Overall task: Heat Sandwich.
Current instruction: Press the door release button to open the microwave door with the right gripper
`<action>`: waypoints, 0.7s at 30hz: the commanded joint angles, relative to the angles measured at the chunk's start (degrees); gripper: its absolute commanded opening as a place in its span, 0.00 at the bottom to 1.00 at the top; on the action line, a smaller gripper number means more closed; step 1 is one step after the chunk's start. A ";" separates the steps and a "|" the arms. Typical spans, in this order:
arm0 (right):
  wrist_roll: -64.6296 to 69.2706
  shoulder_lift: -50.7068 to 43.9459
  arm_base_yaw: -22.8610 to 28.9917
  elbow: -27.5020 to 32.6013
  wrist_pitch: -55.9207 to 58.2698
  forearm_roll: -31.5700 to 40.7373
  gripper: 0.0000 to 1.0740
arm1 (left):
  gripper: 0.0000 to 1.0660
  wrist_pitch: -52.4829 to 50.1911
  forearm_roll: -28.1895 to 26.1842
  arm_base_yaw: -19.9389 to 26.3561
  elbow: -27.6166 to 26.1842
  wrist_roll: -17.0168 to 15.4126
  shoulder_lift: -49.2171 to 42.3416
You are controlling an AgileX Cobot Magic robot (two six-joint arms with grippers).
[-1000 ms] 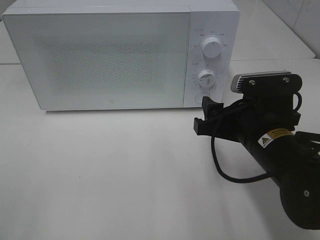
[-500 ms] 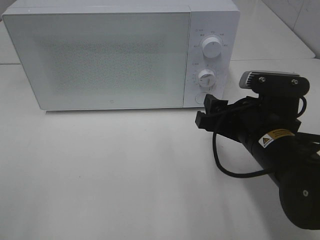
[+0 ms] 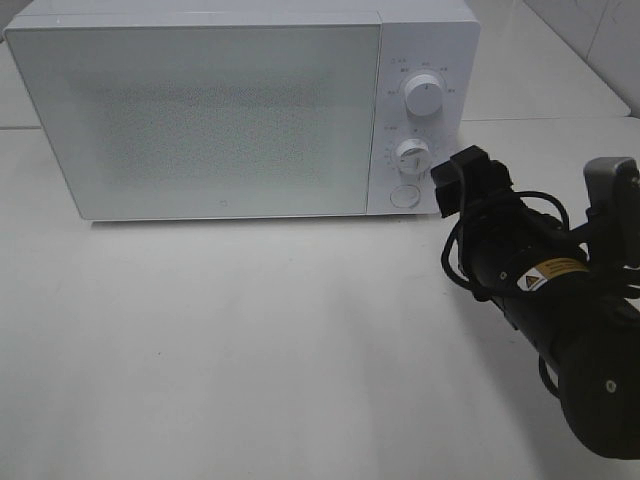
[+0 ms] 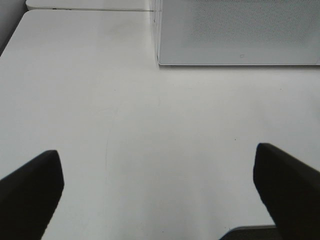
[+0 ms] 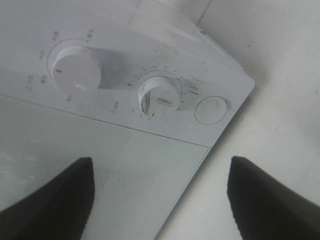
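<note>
The microwave door (image 3: 200, 120) hides the inside; the dial markings (image 3: 405, 72) are too small to read.

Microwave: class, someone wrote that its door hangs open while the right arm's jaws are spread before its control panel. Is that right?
No. The microwave door is shut, flush with the front, as the exterior high view shows. The right arm does have its jaws spread before the control panel.
</note>
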 commanded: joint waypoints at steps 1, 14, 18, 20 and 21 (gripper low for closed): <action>11.86 -0.11 0.40 -0.34 -1.55 -0.46 0.60 | 0.92 -0.29 -0.34 0.11 0.17 -0.34 -0.52; 18.79 -0.11 0.40 -0.34 -0.11 -0.46 0.03 | 0.92 -0.29 -0.34 0.11 0.17 -0.34 -0.52; 18.85 -0.11 0.40 -0.34 0.06 -0.46 0.00 | 0.92 -0.29 -0.34 0.11 0.17 -0.34 -0.52; 18.91 -0.11 0.40 -0.34 0.29 -0.46 0.00 | 0.92 -0.29 -0.34 0.11 0.17 -0.34 -0.52; 19.71 -0.11 0.40 -0.40 1.55 -0.40 0.00 | 0.92 -0.29 -0.34 0.11 0.17 -0.34 -0.52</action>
